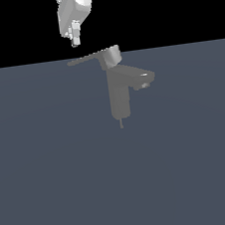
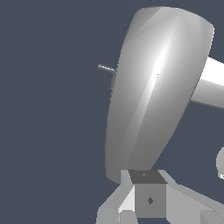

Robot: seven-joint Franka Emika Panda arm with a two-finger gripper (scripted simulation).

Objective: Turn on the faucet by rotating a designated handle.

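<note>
Grey metal makes up the faucet, which stands upright on the dark slate counter, its stubby spout reaching toward 3 o'clock in the exterior view. Capping the body is the handle, a thin flat lever on a short cylindrical base; the lever runs out toward 9 o'clock, nearly level, which reads as the off position, so the task looks not yet begun. That long reach gives good leverage: a push near the free tip should swing it about the base with little force. The white arm hangs from 12 o'clock with its fingers pointing down, just above the lever's outer end and apart from it, with a gap visible between them. In the wrist view the handle fills the frame as a broad bright blade, and the fingers sit just beside its near end. They grasp nothing; whether they are released or clenched I cannot tell from either view. The placement suggests an approach to nudge the tip sideways rather than pinch it.
</note>
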